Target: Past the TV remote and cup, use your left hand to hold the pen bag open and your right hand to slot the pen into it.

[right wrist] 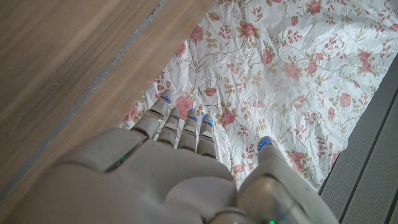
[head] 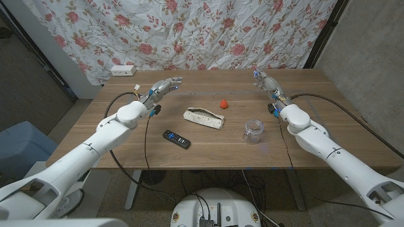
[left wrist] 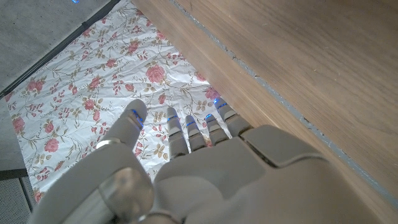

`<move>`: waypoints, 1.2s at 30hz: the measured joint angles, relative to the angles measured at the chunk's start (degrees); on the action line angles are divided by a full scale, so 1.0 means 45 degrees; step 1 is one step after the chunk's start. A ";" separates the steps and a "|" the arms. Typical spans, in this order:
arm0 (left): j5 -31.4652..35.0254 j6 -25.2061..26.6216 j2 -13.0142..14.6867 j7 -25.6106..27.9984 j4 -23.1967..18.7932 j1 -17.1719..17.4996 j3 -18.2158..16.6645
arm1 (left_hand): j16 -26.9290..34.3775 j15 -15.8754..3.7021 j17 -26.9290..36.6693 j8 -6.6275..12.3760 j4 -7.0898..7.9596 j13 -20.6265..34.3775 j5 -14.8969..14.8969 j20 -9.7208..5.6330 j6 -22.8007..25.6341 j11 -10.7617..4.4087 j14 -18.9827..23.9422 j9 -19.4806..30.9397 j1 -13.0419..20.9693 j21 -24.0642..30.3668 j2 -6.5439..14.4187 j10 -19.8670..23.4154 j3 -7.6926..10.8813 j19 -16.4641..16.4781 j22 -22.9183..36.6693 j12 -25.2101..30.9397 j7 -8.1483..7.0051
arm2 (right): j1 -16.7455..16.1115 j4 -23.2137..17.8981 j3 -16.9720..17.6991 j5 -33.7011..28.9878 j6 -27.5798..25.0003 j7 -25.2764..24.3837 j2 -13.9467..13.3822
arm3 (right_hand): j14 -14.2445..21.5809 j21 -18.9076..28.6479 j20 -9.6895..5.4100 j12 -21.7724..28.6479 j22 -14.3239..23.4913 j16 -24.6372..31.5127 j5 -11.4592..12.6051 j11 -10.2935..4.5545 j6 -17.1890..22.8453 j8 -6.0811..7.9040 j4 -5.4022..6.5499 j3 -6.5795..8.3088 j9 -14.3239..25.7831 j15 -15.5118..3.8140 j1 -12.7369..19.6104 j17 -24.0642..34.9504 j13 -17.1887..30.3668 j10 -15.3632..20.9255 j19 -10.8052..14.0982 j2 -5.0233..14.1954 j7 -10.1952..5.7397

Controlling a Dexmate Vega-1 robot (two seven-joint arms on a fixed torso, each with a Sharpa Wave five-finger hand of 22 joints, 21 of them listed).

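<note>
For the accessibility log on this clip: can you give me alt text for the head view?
Two white robot arms reach over a wooden table, the left robot hand and right robot hand open near its far edge, holding nothing. Between them lie a pen bag, a TV remote, a clear cup and a small red object, before a floral curtain.

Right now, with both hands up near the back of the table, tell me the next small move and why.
Probably bring the right robot hand inward toward the pen bag to reach its opening. Both it and the left robot hand hold nothing, fingers extended near the far edge, and the bag lies untouched mid-table beyond the remote and cup. I cannot make out a pen; a small red object lies behind the bag.
</note>
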 measured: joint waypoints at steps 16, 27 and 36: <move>0.0078 0.0098 0.0094 0.0157 -0.0327 0.0266 -0.0126 | 0.0000 0.0000 0.0000 -0.0123 0.0002 -0.0001 0.0000 -0.0048 -0.0048 0.0000 0.0000 -0.0001 0.0208 0.0000 -0.0110 -0.0001 -0.0105 -0.0049 0.0033 0.0000 0.0046 | 0.0721 -0.1167 -0.0782 -0.2305 -0.1835 0.0117 -0.0850 | -0.0002 0.0000 0.0001 -0.0056 0.0000 0.0000 -0.0099 -0.0184 0.0273 0.0091 -0.1002 0.0263 0.0067 -0.0002 0.0959 -0.0239 0.0001 -0.0092 0.0001 -0.0343 -0.0136; 0.0080 0.0111 0.0103 0.0269 -0.0410 0.0432 -0.0201 | 0.0000 0.0000 0.0000 -0.0160 0.0054 -0.0001 0.0000 -0.0048 -0.0048 0.0000 0.0000 -0.0001 0.0258 0.0000 -0.0160 -0.0001 -0.0157 -0.0049 0.0032 0.0000 0.0045 | 0.1133 -0.1914 -0.1293 -0.4154 -0.3879 0.0893 -0.1293 | -0.0194 0.0000 -0.0069 -0.0200 -0.0001 -0.0094 -0.0259 -0.0253 0.0014 0.0026 -0.1552 0.0388 0.0066 0.0005 0.1658 -0.0414 0.0001 -0.0533 -0.0070 -0.0753 -0.0157; 0.0046 -0.0072 0.0045 0.0293 -0.0344 0.0460 -0.0223 | 0.0000 0.0000 -0.0001 -0.0173 0.0030 -0.0001 0.0000 -0.0047 -0.0048 0.0000 -0.0001 -0.0001 0.0325 0.0000 -0.0227 -0.0001 -0.0180 -0.0049 0.0031 -0.0018 0.0045 | 0.2153 -0.2808 -0.2321 -0.5322 -0.4900 0.1629 -0.1764 | -0.0576 0.0000 0.0185 -0.0297 -0.0001 -0.0141 -0.0259 -0.0232 -0.0372 0.0026 -0.1811 0.0546 0.0127 0.0255 0.2416 -0.0533 0.0031 -0.1303 -0.0323 -0.0974 -0.0363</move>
